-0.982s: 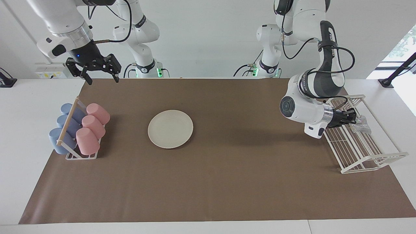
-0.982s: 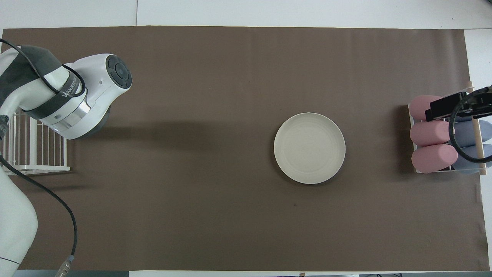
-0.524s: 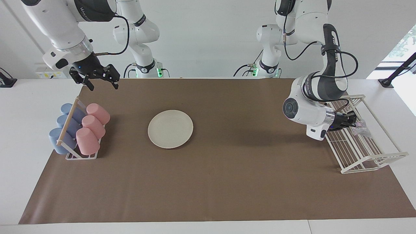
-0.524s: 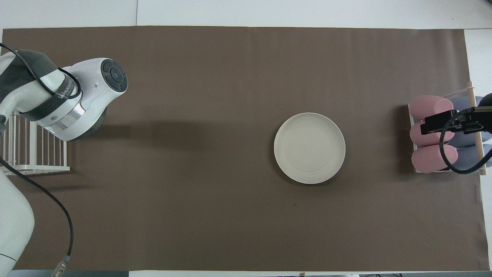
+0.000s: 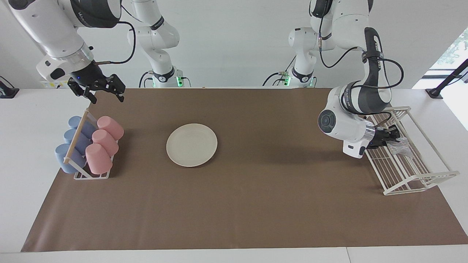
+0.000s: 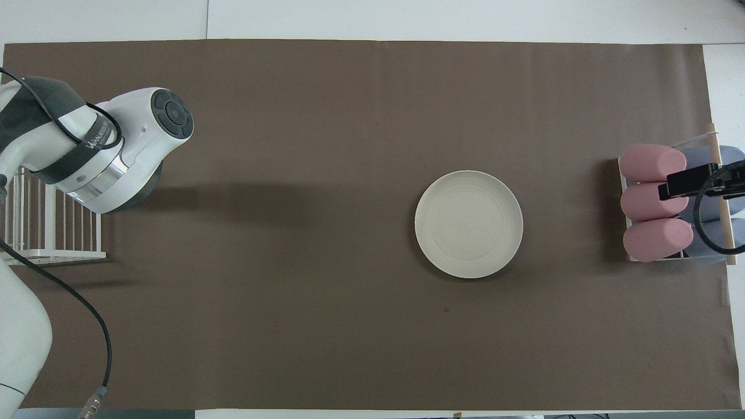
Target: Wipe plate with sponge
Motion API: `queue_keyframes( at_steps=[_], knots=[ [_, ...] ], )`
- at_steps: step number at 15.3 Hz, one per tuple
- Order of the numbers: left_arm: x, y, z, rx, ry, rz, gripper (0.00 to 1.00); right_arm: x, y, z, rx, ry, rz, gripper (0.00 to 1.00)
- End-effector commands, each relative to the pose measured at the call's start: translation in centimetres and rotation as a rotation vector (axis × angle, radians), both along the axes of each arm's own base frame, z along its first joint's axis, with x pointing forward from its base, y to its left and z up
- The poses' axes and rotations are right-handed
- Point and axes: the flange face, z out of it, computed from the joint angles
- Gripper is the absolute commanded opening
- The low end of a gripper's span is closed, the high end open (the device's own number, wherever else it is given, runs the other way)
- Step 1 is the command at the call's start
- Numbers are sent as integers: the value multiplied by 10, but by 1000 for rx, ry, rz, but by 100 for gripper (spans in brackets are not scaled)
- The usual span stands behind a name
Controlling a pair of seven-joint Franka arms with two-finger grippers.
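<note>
The cream-white plate [image 5: 191,145] lies flat on the brown mat, also in the overhead view [image 6: 468,224]. The silvery sponge [image 5: 401,147] lies in the white wire rack [image 5: 420,179] at the left arm's end of the table. My left gripper [image 5: 389,136] is low over that rack, right beside the sponge, touching or nearly touching it. In the overhead view the left arm's wrist hides the sponge. My right gripper [image 5: 106,96] is open and empty, raised over the mat's edge beside the cup rack; in the overhead view it [image 6: 691,181] appears over the cups.
A wire cup rack [image 5: 91,176] at the right arm's end holds pink cups [image 5: 104,140] and blue cups [image 5: 75,138] lying on their sides. The brown mat [image 5: 256,204] covers most of the white table.
My right gripper has come down a little. My left gripper has shifted slightly over the wire rack, staying beside the sponge. The plate has not moved.
</note>
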Motion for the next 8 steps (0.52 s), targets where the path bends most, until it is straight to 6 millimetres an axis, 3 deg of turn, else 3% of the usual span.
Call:
queue_keyframes(
  at_steps=[1,4,5,8],
  knots=[
    [-4,0,1,-23,-11,-6,83,0,-4,7,-4,-31,18,100],
    [-3,0,3,-26,-13,-7,91,-1,-10,3,-5,-33,-9,100],
    [-3,0,10,-42,-22,-5,100,-2,-11,1,-4,-20,-10,100],
    [1,2,44,-300,-97,85,100,-3,-10,3,-4,-21,-11,100]
  ],
)
